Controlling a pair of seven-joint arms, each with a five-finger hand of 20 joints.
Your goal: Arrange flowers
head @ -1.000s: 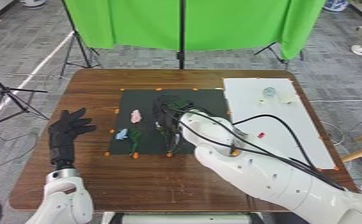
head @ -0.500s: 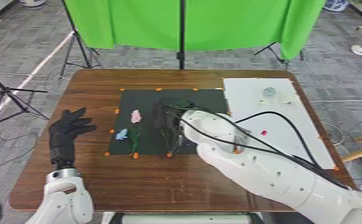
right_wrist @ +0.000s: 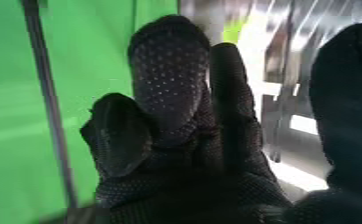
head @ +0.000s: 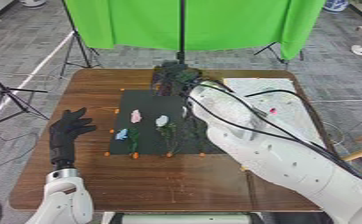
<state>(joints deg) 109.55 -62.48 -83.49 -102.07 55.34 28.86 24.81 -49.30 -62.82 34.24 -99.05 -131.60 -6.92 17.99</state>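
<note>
Your right hand (head: pixel 170 76) is open, gripping nothing visible, over the mat's (head: pixel 143 100) far edge, probably to clear the blooms. Nearer the robot from it: white flower (head: pixel 162 121); pink (head: pixel 136 116) and blue (head: pixel 121 134) blooms leftward, spaced apart, likely for layout. Rightward: white sheet (head: pixel 289 118). Left hand (head: pixel 68 128) open, well left, out of the way.
</note>
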